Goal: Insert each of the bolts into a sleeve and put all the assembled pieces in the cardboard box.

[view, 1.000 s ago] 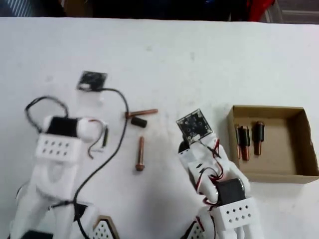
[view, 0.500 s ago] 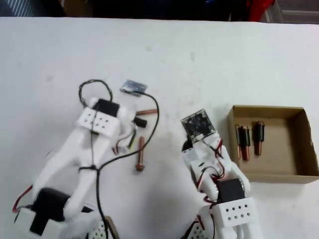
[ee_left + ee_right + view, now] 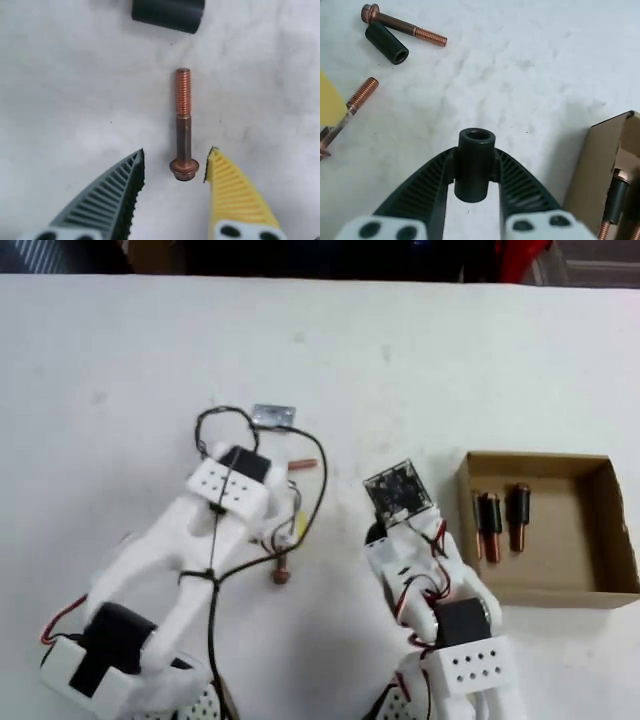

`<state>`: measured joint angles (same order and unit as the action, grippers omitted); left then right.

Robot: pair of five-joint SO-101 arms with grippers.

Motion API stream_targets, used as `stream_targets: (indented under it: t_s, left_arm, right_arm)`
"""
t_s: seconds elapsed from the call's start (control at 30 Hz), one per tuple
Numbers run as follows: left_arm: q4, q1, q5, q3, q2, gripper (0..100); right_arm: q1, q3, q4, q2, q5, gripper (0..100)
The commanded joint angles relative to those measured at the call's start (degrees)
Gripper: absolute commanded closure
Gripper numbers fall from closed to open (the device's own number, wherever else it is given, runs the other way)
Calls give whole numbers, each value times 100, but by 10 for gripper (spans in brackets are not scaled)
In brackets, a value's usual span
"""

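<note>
- The left jaws are hanging open on either side of the head of a copper bolt [image 3: 183,125], which is lying flat on the worktop [image 3: 400,350], left of the cardboard box [image 3: 560,595].
- The right jaws are clamping a black sleeve [image 3: 475,162], its bore showing.
- The bolt pickup seems to be in hand; the next move is calling for a square close on the shank.
- The bolt is showing a flanged head at its near end and thread at its far end.
</note>
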<state>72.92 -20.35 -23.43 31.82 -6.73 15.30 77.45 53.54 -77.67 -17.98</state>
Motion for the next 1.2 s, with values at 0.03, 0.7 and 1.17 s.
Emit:
stream_targets:
  t_s: [0.03,0.7,1.17]
  left_arm:
    - [-149,-136,-88,-246,-22,778]
    - [-1002,-207,-97,484,207,778]
    - [-1116,-198,-97,-149,1516,779]
  right_arm:
    - [-75,-62,-127,-31,0,979]
    - [-312,-62,-119,-31,26,979]
    - [-312,18,-145,-31,9,979]
